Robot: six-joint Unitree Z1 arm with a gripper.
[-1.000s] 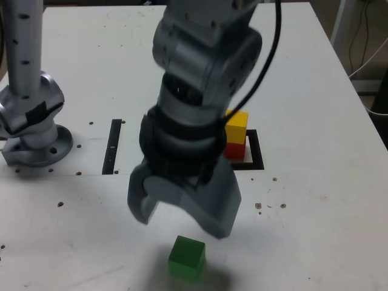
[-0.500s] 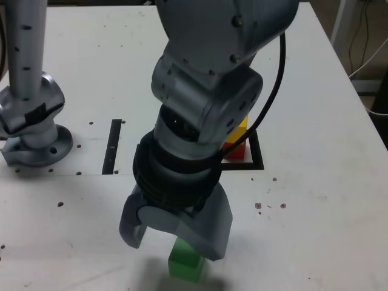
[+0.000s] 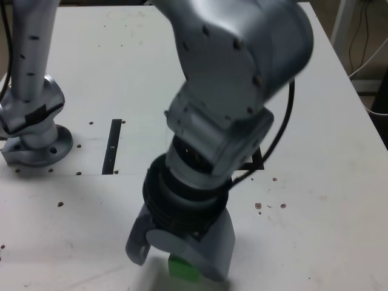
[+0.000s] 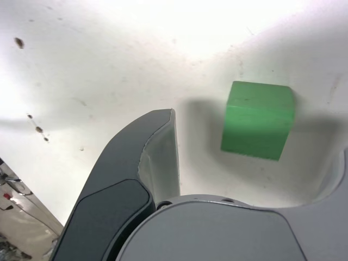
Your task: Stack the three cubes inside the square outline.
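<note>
The green cube (image 3: 182, 267) lies on the white table near the front edge in the exterior view. My gripper (image 3: 177, 264) is down over it, open, with one finger on each side. In the wrist view the green cube (image 4: 258, 119) sits in the gap between the fingers, and the dark finger (image 4: 157, 157) stands apart from it; no touch shows. The other finger only peeks in at that picture's edge. My arm hides the red and yellow cubes, and I cannot make out the square outline behind it.
A narrow black strip (image 3: 113, 147) lies on the table at the exterior view's left. The arm's round base (image 3: 33, 136) stands beyond it. Small dark specks (image 3: 270, 205) dot the table. Cables (image 3: 364, 36) hang past the table's right edge.
My gripper has come down and toward the table's front edge, until its fingers bracket the green cube. The arm now covers the red and yellow stack. The jaws stayed wide.
</note>
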